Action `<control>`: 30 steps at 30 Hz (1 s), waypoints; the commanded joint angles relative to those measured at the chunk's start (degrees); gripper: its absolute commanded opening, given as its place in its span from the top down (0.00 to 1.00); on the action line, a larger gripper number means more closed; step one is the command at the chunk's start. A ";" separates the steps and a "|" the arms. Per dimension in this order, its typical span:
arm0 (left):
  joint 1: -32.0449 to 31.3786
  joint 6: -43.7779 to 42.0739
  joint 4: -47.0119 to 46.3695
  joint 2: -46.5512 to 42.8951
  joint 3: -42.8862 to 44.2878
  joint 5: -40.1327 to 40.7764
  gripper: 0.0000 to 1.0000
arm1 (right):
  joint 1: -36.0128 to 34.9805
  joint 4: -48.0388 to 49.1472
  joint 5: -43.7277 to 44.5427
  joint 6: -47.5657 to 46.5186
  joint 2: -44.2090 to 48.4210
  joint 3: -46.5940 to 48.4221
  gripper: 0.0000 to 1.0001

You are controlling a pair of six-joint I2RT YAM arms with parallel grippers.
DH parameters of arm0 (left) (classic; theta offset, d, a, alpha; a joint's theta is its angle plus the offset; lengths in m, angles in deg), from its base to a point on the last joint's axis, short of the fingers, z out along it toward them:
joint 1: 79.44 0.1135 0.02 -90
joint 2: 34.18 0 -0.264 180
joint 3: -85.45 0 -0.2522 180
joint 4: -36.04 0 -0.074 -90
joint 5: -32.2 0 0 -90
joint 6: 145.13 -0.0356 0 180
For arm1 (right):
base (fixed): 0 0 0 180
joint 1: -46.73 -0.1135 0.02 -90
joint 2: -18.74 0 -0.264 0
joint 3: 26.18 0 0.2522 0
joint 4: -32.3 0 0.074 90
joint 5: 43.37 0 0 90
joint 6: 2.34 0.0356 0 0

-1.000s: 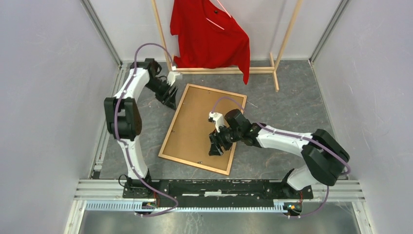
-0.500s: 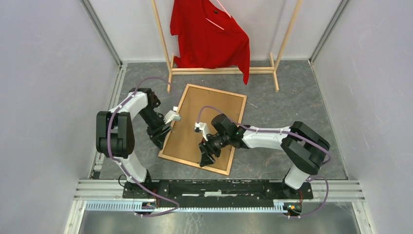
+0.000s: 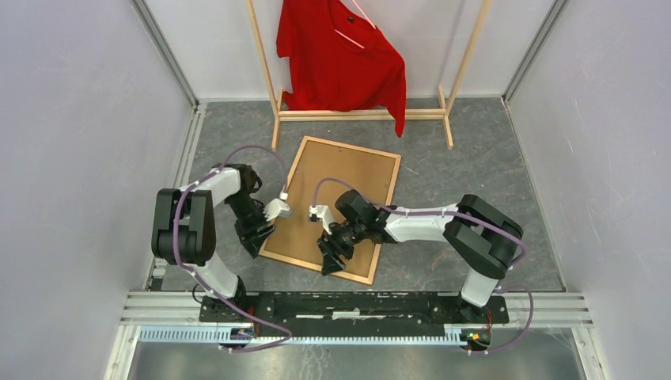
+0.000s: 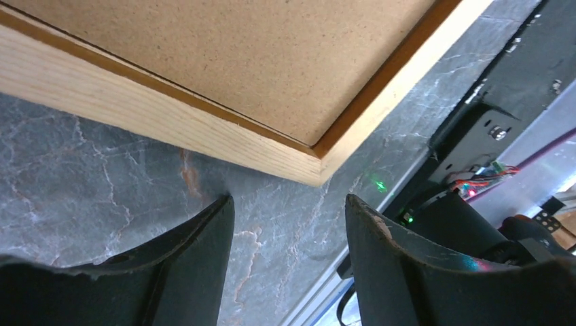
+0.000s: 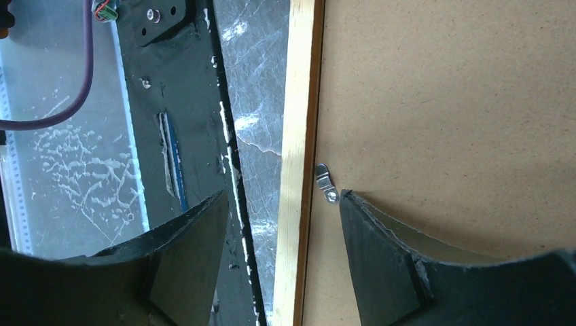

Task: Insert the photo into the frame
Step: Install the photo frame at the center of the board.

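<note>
Lying flat on the grey marbled table is one frame, back side up, its long sides running away from the arms and skewed a little to the right. One brown backing board fills its opening.

Two arms reach in, one from each side, each with one tool. The left tool sits low over the table just beside the frame's near left corner. In the left wrist view its two fingers stand apart with only bare stone between them, and the pale wood corner lies just ahead of the tips, not touched.

The right tool hangs over the frame's near edge. In the right wrist view its jaws are also spread and grip nothing. One finger is over the board, the other is out past the rim, and the wooden rail runs between them. One small metal turn clip sits there where the rail meets the board.

At the far end of the table stands one pale wooden clothes rack with one red shirt hanging on it, well apart from the frame.
</note>
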 commanded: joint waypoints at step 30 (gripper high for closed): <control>-0.87 -0.25 -10.75 1.52 -3.43 -0.08 0.38 | -2.35 0.67 6.40 0.73 4.53 -3.87 0.33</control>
